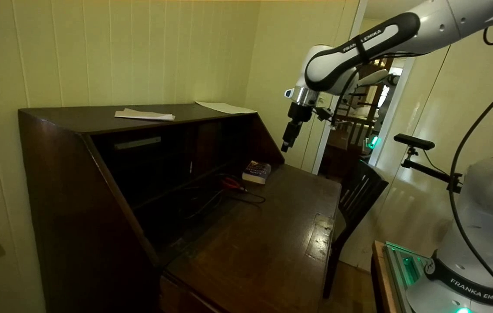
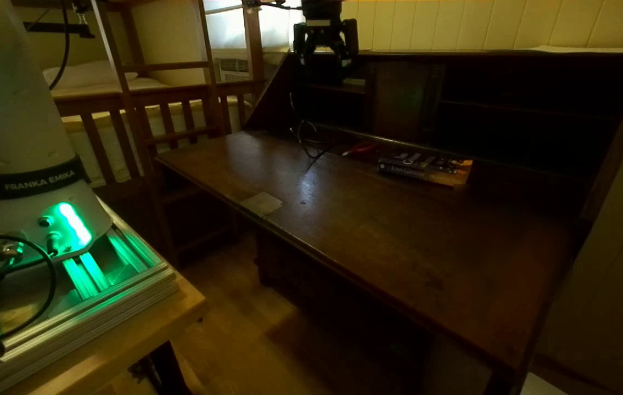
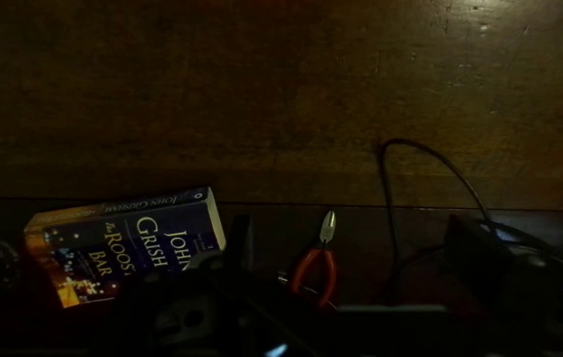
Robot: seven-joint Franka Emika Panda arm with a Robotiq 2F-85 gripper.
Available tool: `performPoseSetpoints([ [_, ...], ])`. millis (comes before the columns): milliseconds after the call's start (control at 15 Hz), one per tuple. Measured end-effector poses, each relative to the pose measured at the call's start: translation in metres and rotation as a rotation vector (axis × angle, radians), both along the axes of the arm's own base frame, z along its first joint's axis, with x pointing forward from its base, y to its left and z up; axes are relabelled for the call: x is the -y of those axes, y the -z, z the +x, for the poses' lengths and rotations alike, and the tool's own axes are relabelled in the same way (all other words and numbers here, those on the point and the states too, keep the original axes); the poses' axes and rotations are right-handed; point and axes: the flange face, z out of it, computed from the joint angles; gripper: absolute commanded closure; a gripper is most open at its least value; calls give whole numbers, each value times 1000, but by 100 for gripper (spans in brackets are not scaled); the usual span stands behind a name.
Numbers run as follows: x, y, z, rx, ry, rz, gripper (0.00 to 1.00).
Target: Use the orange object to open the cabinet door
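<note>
Dark desk (image 2: 377, 225) bears orange-handled pliers (image 3: 324, 246) near a book (image 3: 152, 248), cabinet door (image 2: 399, 104) behind; fingers (image 2: 351, 36) hang above, spread apart.

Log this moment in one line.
gripper: open, above desk; orange-handled cutters: on desk, ungrasped; cabinet door: no contact; book: beside cutters

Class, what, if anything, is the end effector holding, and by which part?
Nothing is held: the end effector is open above the desk, where the pliers lie.
</note>
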Motion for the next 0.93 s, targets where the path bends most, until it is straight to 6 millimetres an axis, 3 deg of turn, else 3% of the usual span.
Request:
performPoseSetpoints([
  [133,5,11,17,-18,14,25,0],
  [667,7,10,21,21,53,-3,0],
  [933,5,39,51,100,124,-90,0],
])
